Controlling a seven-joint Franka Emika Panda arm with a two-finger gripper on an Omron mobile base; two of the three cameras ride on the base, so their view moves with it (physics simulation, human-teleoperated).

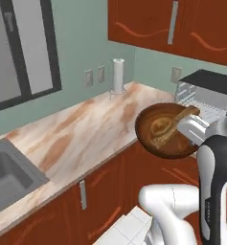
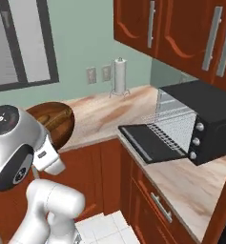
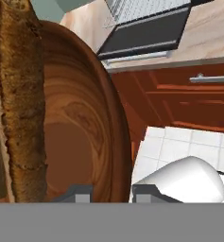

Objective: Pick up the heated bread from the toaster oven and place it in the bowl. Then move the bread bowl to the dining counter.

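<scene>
Dark-brown wood marks the bowl (image 1: 164, 130), which is held tilted at centre right of the left base view, lifted off the desk (image 1: 81, 134) and out over the cabinet fronts. The bread (image 1: 159, 127) is seen inside it. A spill is judged the main risk: with the tilt, the bun could roll out during transport. The gripper (image 1: 194, 128) is nearly shut, clamped on the bowl's rim.

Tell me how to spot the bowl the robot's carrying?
Find the marble worktop under the red cabinets. Just off its front edge, before the open black toaster oven, the claw holds up a tilted, round dark-brown wooden bowl. It alone has a long piece of bread across it.
</scene>
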